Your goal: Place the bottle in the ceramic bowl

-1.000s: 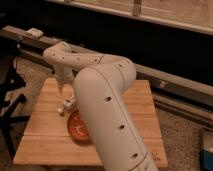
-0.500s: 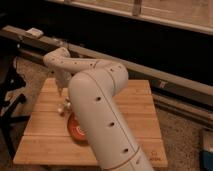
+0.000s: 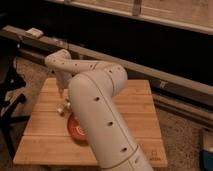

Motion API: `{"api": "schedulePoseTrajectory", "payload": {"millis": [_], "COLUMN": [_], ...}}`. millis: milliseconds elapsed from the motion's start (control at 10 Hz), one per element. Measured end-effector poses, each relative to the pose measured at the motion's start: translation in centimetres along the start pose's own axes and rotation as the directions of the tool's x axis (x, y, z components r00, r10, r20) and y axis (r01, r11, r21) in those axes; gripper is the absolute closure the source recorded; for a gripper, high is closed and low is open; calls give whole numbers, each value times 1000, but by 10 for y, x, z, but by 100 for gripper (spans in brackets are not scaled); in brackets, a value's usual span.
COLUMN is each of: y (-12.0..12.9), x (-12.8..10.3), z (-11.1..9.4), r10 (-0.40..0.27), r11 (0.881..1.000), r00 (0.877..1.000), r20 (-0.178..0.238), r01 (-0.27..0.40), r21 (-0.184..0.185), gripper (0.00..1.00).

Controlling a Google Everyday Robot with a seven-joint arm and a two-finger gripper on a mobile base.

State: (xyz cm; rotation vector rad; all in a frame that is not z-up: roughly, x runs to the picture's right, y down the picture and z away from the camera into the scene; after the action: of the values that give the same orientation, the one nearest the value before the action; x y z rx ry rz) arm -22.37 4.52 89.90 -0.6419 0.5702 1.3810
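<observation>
The ceramic bowl (image 3: 75, 128) is orange-red and sits on the wooden table (image 3: 140, 107), left of centre. My big white arm (image 3: 100, 115) covers most of it, so only its left part shows. The gripper (image 3: 62, 97) hangs from the wrist at the table's left side, just above and behind the bowl's far left rim. A small pale thing right under the gripper looks like the bottle (image 3: 63, 107). It is at the bowl's upper left edge. I cannot tell whether it is held or resting there.
A long dark rail (image 3: 165, 82) runs behind the table, with a pale box (image 3: 35, 33) on its left end. A black stand (image 3: 10, 100) is left of the table. A blue object (image 3: 207, 152) lies on the floor at lower right.
The arm's forearm and elbow have swung left and down and now cover more of the bowl. The gripper has stayed near the bowl's far left rim.
</observation>
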Motion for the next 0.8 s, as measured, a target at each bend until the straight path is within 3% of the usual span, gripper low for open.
{"api": "schedulePoseTrajectory", "payload": {"millis": [500, 800], "y": [-6, 10], "x": [1, -4], "z": [9, 12], "r10": [71, 82], "r11": [997, 996], "r00": [997, 997], "r20": [3, 13], "r01": [-71, -82], "r21": [-19, -35], "gripper": [35, 35]}}
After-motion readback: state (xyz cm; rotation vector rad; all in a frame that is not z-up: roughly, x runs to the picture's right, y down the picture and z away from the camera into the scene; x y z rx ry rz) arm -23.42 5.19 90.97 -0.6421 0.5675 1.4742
